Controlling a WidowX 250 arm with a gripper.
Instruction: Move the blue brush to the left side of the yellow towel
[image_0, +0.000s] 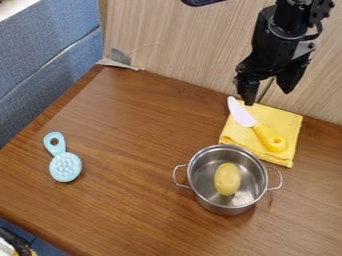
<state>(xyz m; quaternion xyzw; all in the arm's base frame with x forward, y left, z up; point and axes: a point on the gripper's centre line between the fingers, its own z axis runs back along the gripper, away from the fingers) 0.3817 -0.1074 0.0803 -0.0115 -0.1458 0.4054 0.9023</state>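
Brush (65, 166) of light blue colour lies at the left part of the worktop (137, 120), with the round head at the near end and the looped handle at the far end. Its long axis goes mostly from near to far, with the handle leaning a little to the left. From the brush, the tool (268, 97) is well apart, to the right and far, by the far edge of the yellow towel (285, 122). The tool is wide, with its two fingers separated and nothing between them. Therefore the next step, I judge, is a travel straight down over the towel, to bring the knife between the fingers. The brush is already on the left of the towel, but far from being beside it, so afterwards it should probably come back right and somewhat far. Knife (270, 139) rests on the towel, and its blade points far and left. Metal pot (201, 176), holding a yellow oval object (228, 179), stands just near of the towel; its left handle could be touched if the brush comes too low.
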